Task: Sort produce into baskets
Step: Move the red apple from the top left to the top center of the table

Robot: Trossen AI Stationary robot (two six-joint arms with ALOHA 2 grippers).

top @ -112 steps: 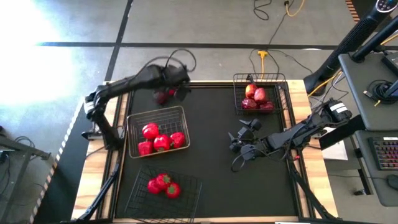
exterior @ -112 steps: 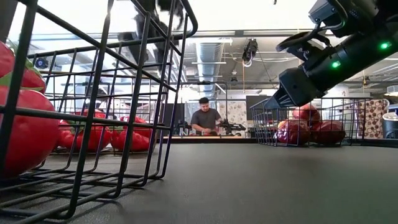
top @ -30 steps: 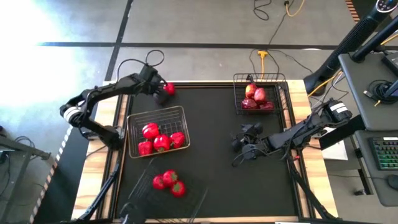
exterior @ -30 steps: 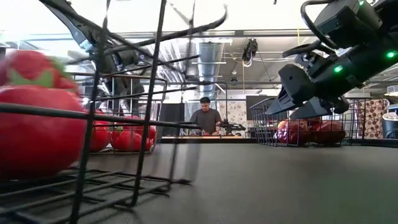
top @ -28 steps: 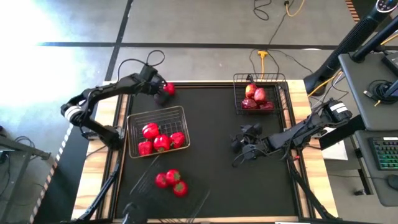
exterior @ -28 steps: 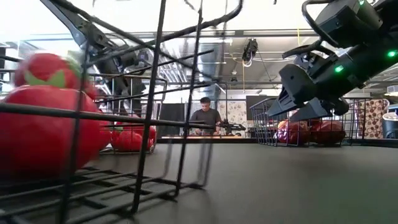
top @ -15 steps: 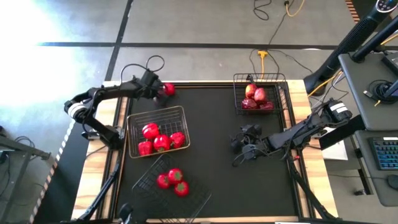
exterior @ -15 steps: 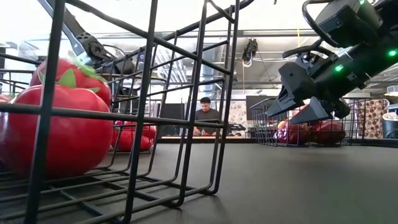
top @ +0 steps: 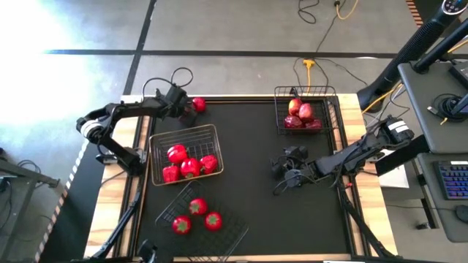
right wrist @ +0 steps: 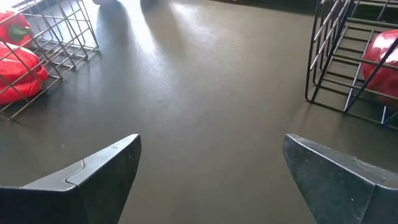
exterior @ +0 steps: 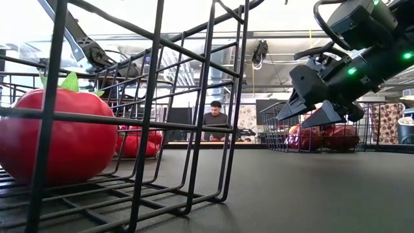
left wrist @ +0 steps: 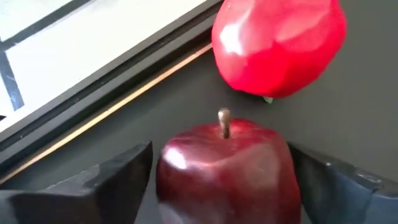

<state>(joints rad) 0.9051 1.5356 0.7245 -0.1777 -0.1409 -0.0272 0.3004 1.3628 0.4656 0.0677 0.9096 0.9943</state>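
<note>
- We see the black table mat [top: 248, 197] with a broad bare stretch down its middle, between the pepper basket [top: 184, 157] on the left side and the apple basket [top: 306, 109] at the far right corner.
- A third basket [top: 196, 219] with three tomatoes [top: 197, 207] sits askew by the near edge, close to the pepper basket.
- Our left gripper [top: 184, 111] is at the far left corner, right by the table's rim. Its fingers stand wide on either side of a dark red apple [left wrist: 227, 168], with a narrow gap showing at each side.
- A bright red pepper [left wrist: 278, 43] lies just beyond that apple, nearly touching it.
- Our right gripper [top: 281, 166] hangs over the bare mat below the apple basket, jaws spread wide and holding nothing.
</note>
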